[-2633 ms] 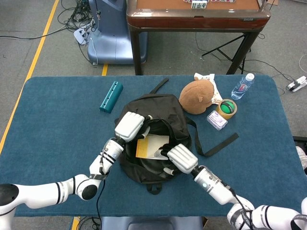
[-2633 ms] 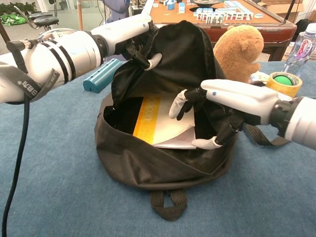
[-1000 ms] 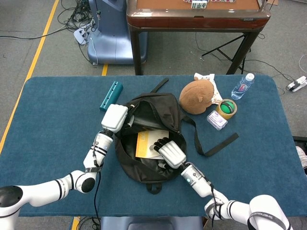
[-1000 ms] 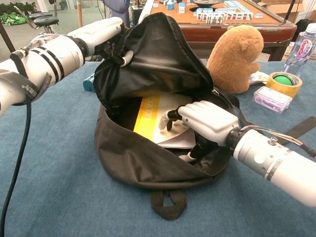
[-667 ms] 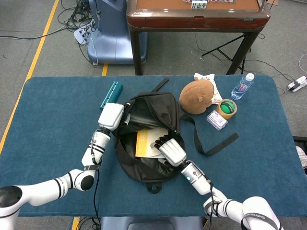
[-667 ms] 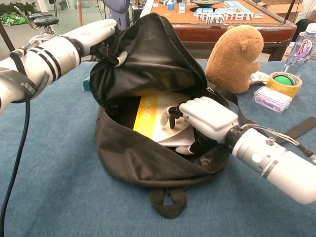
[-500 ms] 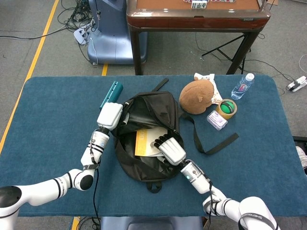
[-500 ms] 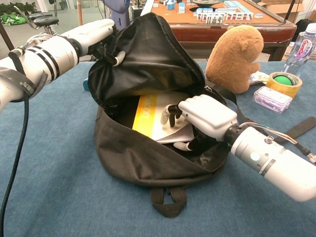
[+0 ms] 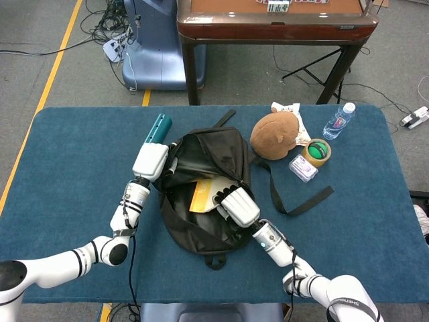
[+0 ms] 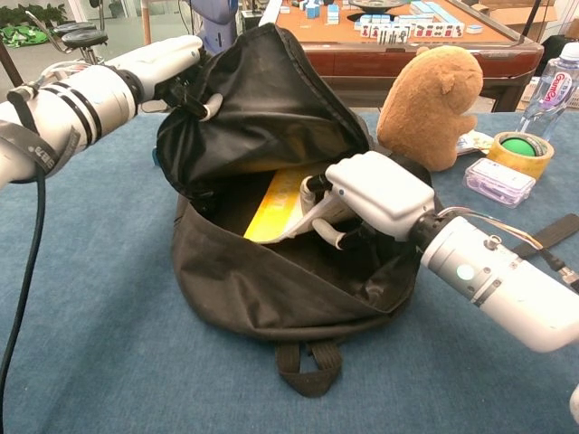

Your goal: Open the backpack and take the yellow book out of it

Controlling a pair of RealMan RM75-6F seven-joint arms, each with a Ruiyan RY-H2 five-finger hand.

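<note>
**A:** Looking down from the head view, I have the black backpack (image 9: 201,191) lying open in the middle of the blue table (image 9: 67,174). My left hand (image 9: 151,161) grips the upper flap at its left edge and holds it lifted.

**B:** And the right one?

**A:** My right hand (image 10: 375,194) is inside the opening, fingers (image 10: 327,237) curled around the edge of the yellow book (image 10: 276,206), grasping it. The book sits tilted up inside the bag, its near end raised off the bottom and its far end under the flap.

**B:** What crowds you?

**A:** The raised flap hangs over the top of the book, and the front wall of the bag stands between the book and me. Just right of the bag is a brown plush toy (image 10: 430,104), close to the bag's far corner. Past it lie a roll of yellow tape (image 10: 517,152), a small clear box (image 10: 498,183) and a water bottle (image 10: 554,90). A loose black strap (image 9: 305,201) trails off the bag to the right. On the left, a teal tube (image 9: 155,129) lies just beyond my left hand.

**B:** Anything behind?

**A:** A wooden table (image 9: 275,23) stands past the far edge, well apart.
</note>
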